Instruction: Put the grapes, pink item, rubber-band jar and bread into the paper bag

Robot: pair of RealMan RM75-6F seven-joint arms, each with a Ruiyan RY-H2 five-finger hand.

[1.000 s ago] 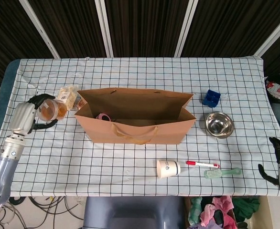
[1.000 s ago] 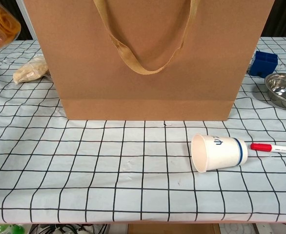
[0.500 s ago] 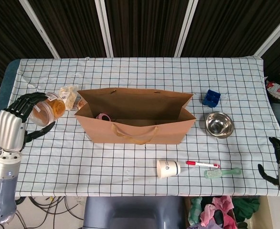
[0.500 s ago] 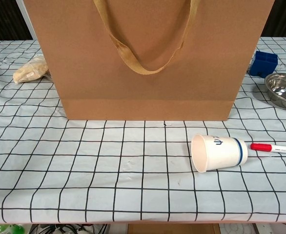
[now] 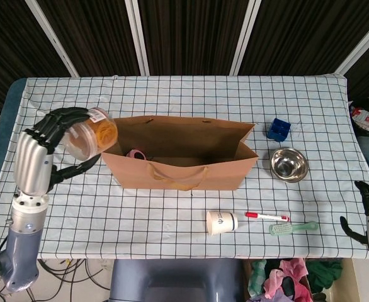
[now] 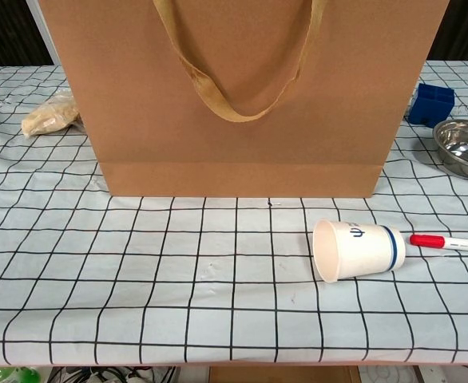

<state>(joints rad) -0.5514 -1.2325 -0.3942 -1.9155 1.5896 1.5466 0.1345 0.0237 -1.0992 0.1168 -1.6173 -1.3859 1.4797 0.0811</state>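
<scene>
At the left end of the bench, I have the left robot hand point(image 5: 36, 154) wrapped around the rubber-band jar point(image 5: 91, 133), fingers curled over its far side and thumb under it. The jar is tilted on its side in the air, its base toward the left edge of the paper bag point(image 5: 178, 157).

The bag stands open in the middle of the bench, its handle point(image 5: 175, 178) drooping down the near face. Inside, near the left end, I can see the pink item point(image 5: 136, 153). The bread point(image 6: 50, 113) lies on the cloth just left of the bag; only the chest view shows it. I cannot make out the grapes.

My right robot hand point(image 5: 368, 217) hangs off the near right corner of the bench, holding nothing, fingers loosely apart.

Right of the bag sit a blue cube point(image 5: 278, 129) and, nearer, a steel bowl point(image 5: 289, 165). In front of the bag a paper cup point(image 5: 221, 223) lies on its side, with a red-capped pen point(image 5: 266, 216) and a green hairbrush point(image 5: 293, 227) just to its right.

The bench wears a white cloth point(image 5: 191, 94) with a dark grid. Behind it, dark panels are split by slanted white bars point(image 5: 136, 36).
</scene>
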